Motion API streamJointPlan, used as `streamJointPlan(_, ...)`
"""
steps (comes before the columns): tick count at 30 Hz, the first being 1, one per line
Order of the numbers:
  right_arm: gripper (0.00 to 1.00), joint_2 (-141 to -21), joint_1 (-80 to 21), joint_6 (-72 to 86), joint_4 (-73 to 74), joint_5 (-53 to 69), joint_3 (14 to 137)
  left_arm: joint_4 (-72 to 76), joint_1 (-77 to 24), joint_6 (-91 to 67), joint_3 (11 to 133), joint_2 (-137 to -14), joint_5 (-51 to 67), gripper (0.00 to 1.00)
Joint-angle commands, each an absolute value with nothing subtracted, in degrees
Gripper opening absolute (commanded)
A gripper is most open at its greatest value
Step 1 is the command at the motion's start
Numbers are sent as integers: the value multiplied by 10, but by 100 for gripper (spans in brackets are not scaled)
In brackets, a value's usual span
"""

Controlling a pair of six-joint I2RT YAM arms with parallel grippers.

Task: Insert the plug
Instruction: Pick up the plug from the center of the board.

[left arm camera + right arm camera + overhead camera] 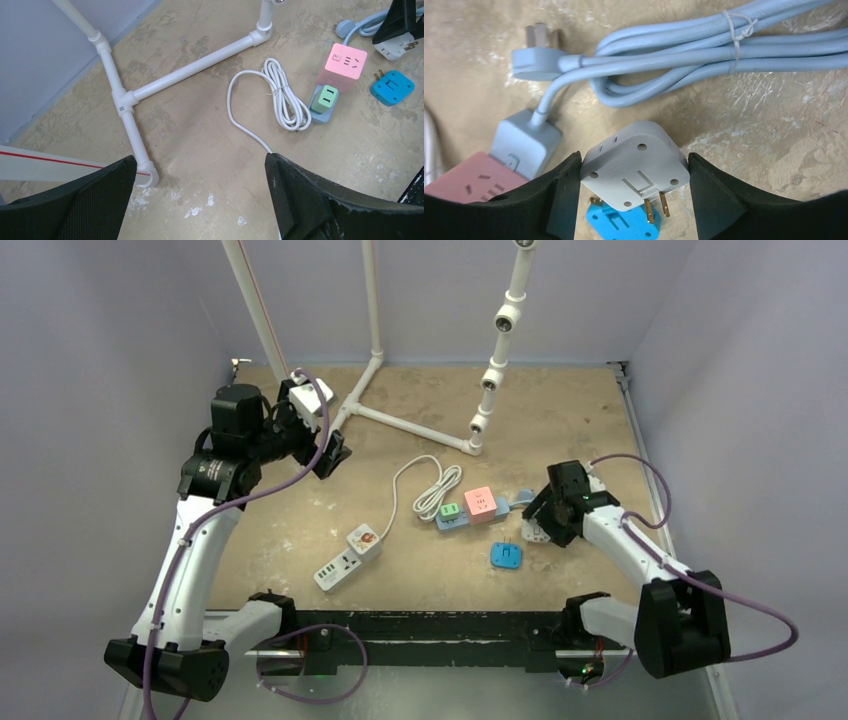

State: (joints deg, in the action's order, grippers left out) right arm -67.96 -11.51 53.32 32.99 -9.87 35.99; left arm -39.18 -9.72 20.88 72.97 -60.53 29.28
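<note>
The right gripper holds the grey plug adapter between both fingers; the left gripper stands wide open.

Top view: I look from above and behind both arm bases, down and forward across the whole bench; it sits far enough off that both arms and the back wall fit.
Left wrist view: carried high by the far-left corner, it faces down and rightward over the bench; the left hand edges the bottom of my picture.
Right wrist view: very near, pointing almost straight down; the right hand and the white adapter between its fingers fill the lower half.
Shared ground: all three give me the pink socket cube and the blue adapter; the left wrist view also catches the right hand.
</note>
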Motion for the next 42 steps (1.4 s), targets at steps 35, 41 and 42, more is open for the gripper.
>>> streamJointPlan(35,31,-794,-470,652,287,-130,865,-26,-239,-268,568,-602,377,99)
streamJointPlan(41,31,-805,-484,656,268,-120,876,-9,-240,-275,557,-600,360,99)
streamJointPlan(42,31,-809,-489,656,268,-120,880,-9,-239,-276,559,-602,356,99)
